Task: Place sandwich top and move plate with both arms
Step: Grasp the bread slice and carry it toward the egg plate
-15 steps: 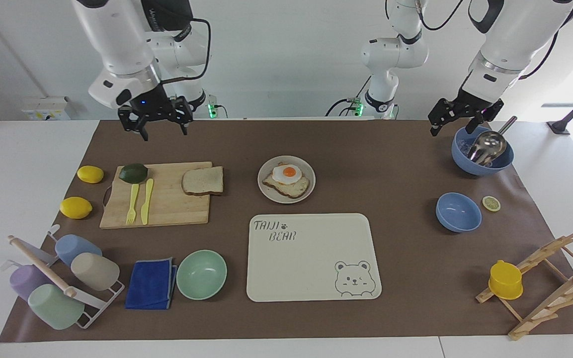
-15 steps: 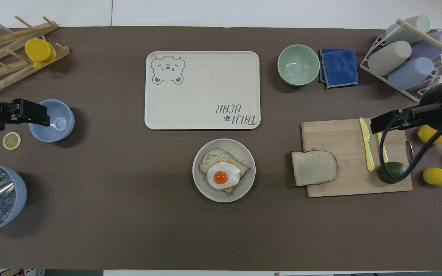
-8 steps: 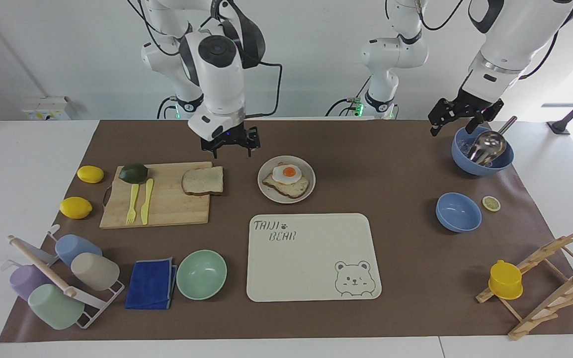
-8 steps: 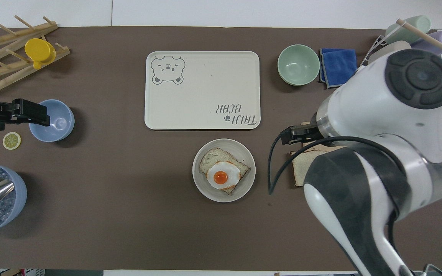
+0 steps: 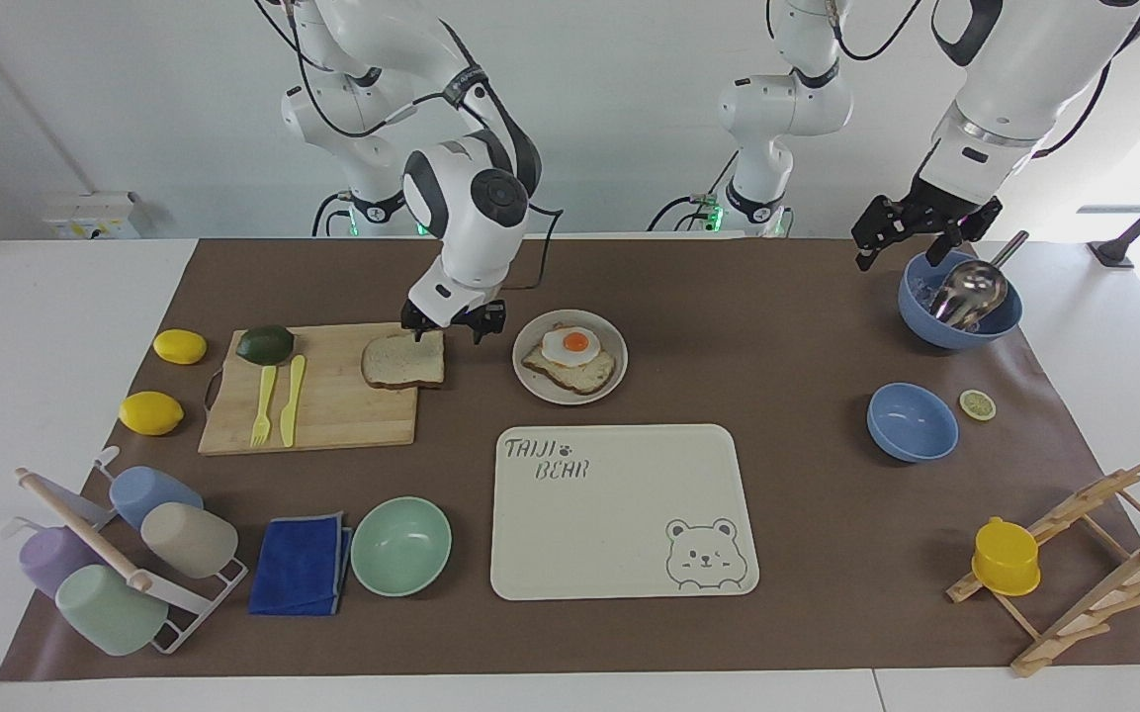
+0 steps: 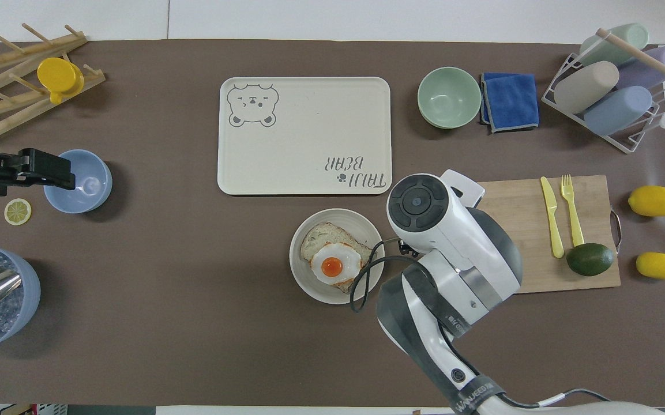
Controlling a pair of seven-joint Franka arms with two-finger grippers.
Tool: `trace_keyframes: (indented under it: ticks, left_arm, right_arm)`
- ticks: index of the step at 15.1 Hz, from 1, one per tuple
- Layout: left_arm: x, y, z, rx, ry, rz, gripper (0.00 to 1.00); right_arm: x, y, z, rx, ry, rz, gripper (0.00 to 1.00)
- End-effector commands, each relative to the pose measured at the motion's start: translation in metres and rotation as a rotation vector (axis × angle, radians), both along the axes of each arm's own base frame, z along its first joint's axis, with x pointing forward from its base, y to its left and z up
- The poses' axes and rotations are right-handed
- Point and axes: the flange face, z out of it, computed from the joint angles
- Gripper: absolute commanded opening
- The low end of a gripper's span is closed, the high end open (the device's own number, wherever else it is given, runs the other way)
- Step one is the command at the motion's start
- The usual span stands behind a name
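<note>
The sandwich top (image 5: pixel 403 360), a plain bread slice, lies on the wooden board's (image 5: pixel 332 415) end toward the plate. In the overhead view my right arm hides it. The plate (image 5: pixel 530 384) sits mid-table beside the board and holds a toast slice with a fried egg (image 5: pixel 574 346); its rim also shows in the overhead view (image 6: pixel 303 282). My right gripper (image 5: pixel 444 331) is open, low over the slice's edge nearer the robots. My left gripper (image 5: pixel 911 242) is open and empty, waiting raised by the small blue bowl.
The bear-print tray (image 5: pixel 619 514) lies just farther from the robots than the plate. A mint bowl (image 5: pixel 401 546), blue cloth and cup rack stand farther out. An avocado (image 5: pixel 265 344), yellow fork and knife are on the board. Two lemons lie beside it. A small blue bowl (image 5: pixel 912 422) is at the left arm's end.
My right arm has swung from the board's outer end toward the middle and come down over the bread slice. The left arm has not moved.
</note>
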Motion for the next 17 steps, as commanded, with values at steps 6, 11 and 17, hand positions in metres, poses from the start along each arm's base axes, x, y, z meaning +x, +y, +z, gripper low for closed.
trace_keyframes:
  ticks: [6, 11, 17]
  left_arm:
    - [-0.006, 0.003, 0.001, -0.012, 0.005, -0.007, 1.00]
    - [-0.006, 0.003, 0.001, -0.012, 0.005, -0.007, 1.00]
    - [-0.006, 0.003, 0.001, -0.012, 0.005, -0.007, 1.00]
  right_arm:
    - [-0.010, -0.002, -0.068, -0.132, -0.052, -0.055, 1.00]
    - [-0.017, -0.010, -0.082, -0.183, -0.047, -0.008, 1.00]
    - [-0.017, -0.016, -0.082, -0.195, -0.001, 0.073, 0.46]
